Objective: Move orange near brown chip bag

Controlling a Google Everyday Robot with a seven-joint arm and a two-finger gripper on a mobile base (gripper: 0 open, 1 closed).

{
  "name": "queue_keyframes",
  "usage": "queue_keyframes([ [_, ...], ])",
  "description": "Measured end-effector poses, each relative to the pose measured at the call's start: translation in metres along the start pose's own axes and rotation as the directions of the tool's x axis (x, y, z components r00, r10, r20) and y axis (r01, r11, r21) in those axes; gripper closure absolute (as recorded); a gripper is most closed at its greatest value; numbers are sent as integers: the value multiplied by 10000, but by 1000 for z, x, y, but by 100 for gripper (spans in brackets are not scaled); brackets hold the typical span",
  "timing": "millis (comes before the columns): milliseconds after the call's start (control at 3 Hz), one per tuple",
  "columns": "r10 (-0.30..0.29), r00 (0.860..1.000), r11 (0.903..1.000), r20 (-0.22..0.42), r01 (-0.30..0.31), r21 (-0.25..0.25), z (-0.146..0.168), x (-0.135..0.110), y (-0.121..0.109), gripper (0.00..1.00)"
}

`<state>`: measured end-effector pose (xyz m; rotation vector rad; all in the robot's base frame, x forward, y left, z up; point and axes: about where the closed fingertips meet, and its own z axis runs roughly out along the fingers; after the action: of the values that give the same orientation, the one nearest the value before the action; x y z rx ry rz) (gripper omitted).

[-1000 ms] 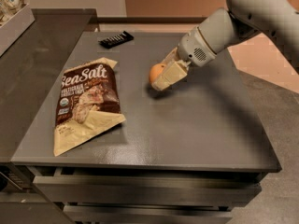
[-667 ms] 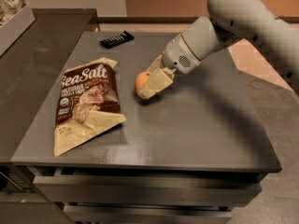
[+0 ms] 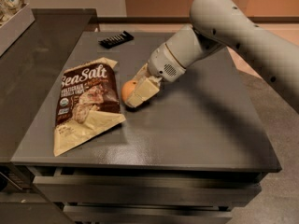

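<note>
Beside the brown chip bag [image 3: 86,101], gripper [image 3: 135,92], jaws opening at the orange [image 3: 127,89]

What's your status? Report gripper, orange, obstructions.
Gripper opening at orange, low over table. Orange right beside brown chip bag, at its right edge. Nothing between them; black bar at far edge.

"Sea Salt" printed on brown chip bag [image 3: 86,97]; smaller print illegible.

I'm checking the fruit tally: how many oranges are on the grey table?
1. The orange is at the opening gripper, on the middle of the table, close beside the brown chip bag. The arm covers some tabletop, so another could be hidden.
</note>
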<state>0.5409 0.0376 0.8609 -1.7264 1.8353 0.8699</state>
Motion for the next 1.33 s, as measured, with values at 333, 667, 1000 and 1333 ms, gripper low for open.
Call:
queue_keyframes([
  [333,-42,10000,9999,-47,43,137,4,1,-2,59],
  [667,50,9999,9990,-111,-45,442,1,7,-8,35],
  [1000,92,9999,9958,-75,-85,907,-6,17,-15,13],
  [1333,80,9999,9962,-77,-73,870,-4,16,-15,0],
])
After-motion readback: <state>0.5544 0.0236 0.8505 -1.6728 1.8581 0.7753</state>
